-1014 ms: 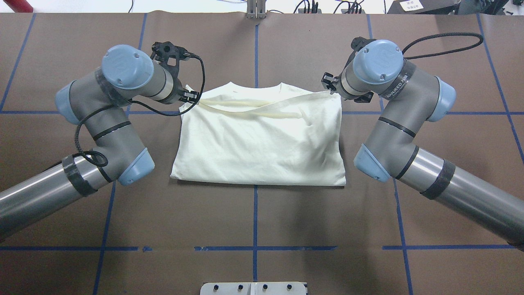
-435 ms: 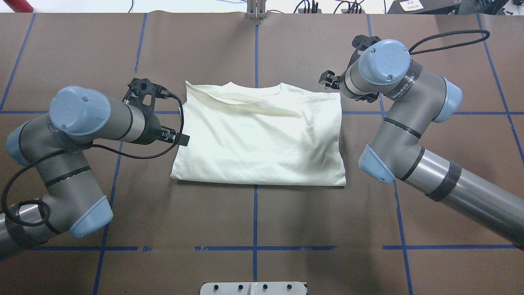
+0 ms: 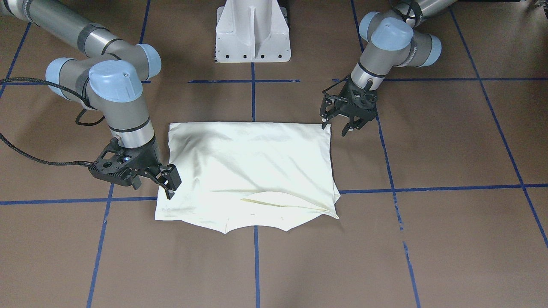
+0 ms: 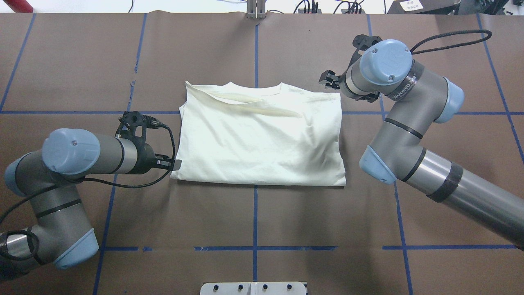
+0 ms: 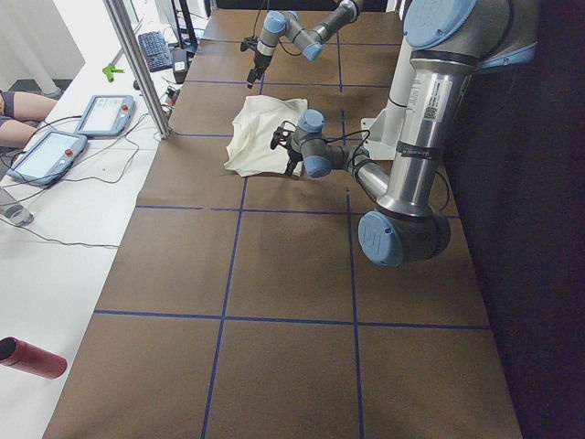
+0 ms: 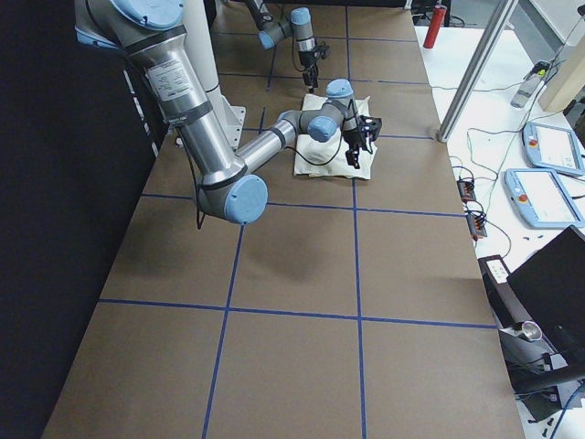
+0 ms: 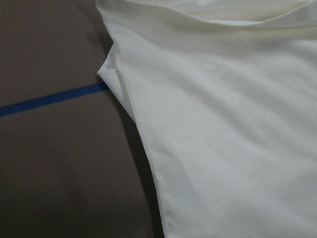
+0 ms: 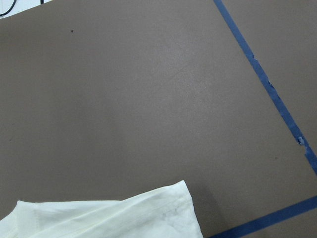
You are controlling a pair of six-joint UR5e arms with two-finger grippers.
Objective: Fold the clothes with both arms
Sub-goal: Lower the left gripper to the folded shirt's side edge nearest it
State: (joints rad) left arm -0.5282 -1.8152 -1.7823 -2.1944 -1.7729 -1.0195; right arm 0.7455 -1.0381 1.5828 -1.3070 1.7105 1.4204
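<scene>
- shirt [image 4: 262,135] lies mid-table, folded to a rough rectangle, plain cream side up, no print showing; it sits across the centre blue tape line [image 4: 255,221]
- neckline [image 4: 254,87] is on the edge away from the robot; a folded-in layer makes a slanted ridge [image 4: 254,107] just below it
- left gripper [image 3: 334,129]: fingers spread wide with nothing between them, low at the shirt's robot-side corner on the robot's left
- one fingertip [image 3: 324,125] is right at the cloth edge, the other out over bare table [image 3: 428,149]; can't tell if it touches the fabric
- left wrist cam: shirt's side edge runs up the view, a small fold pokes out beside a tape line, no fingers in shot
- right gripper [image 3: 170,186]: just beside the shirt's side edge near the neckline-end corner on the robot's right, angled toward the cloth
- it is seen nearly edge-on; fingers are spread wide and hold nothing
- right wrist cam: that corner lies flat on the table with hem stitching visible; the rest is brown surface and tape
- left arm [image 4: 71,151] is folded back low, wrist pointing at the shirt; right arm [image 4: 405,110] reaches further out, wrist bent down
- white pedestal [image 3: 252,34] stands at the robot's edge of the table
- two teach pendants [image 5: 106,113] lie on the white bench beyond the table's far edge
</scene>
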